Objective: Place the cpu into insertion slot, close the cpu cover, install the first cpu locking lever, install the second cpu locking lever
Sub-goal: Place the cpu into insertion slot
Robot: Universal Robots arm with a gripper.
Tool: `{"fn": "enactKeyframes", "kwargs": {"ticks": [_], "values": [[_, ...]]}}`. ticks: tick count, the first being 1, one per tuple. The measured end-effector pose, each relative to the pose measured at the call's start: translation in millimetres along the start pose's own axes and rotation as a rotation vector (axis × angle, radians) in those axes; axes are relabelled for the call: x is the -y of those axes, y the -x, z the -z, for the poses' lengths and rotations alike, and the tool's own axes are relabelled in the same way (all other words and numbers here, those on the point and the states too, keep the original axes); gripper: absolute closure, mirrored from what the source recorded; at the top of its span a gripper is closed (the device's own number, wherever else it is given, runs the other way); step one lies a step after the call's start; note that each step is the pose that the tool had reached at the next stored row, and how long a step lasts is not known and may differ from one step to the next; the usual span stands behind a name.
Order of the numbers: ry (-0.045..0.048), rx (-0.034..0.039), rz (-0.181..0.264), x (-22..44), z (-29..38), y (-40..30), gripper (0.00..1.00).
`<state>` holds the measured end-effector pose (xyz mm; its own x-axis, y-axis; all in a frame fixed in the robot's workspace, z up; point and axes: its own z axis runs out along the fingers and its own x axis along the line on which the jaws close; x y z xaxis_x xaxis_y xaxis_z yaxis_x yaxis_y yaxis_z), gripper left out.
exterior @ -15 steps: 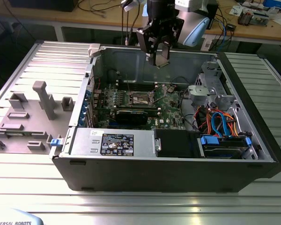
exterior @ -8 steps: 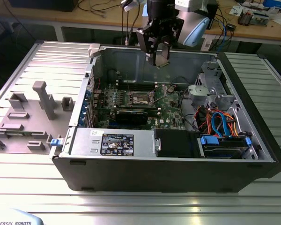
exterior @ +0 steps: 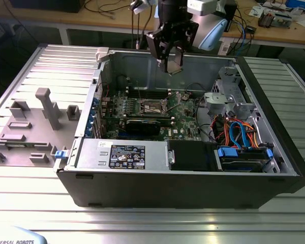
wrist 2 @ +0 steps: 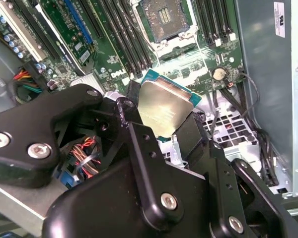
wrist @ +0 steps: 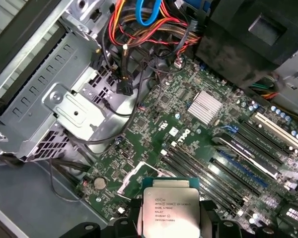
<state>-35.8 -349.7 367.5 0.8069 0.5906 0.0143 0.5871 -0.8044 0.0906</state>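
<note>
Black jointed hand [wrist 2: 164,110], silver screws [wrist 2: 39,148]

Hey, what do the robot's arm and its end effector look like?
The end effector is matt black. It is built of chunky, rounded link bars pinned with silver screws, and these narrow down to two fingers. In the exterior view, the arm above it is pale grey with a light blue joint cap.

1. Pretty much open air between the gripper [exterior: 173,66] holding the cpu [wrist 2: 164,106] and the insertion slot [exterior: 151,105].
2. Graphics card [exterior: 142,125] sits just beside it; drive cage [exterior: 226,90] and cables [exterior: 234,129] are farther off, on the exterior view's right.
</note>
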Motion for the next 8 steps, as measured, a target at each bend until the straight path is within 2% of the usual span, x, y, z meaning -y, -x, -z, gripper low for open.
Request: {"fn": "enactKeyframes", "kwargs": {"ticks": [3,5,7,8], "values": [[0.0006,0.0045,-0.042,0.7,-6.0,0.2,0.46],[0.0010,0.0060,-0.053,0.9,-7.9,0.3,0.46],[0.0008,0.0047,-0.039,0.9,-8.2,0.3,0.46],[0.0001,0.0009,-0.002,1.0,-8.7,0.3,0.46]]}}
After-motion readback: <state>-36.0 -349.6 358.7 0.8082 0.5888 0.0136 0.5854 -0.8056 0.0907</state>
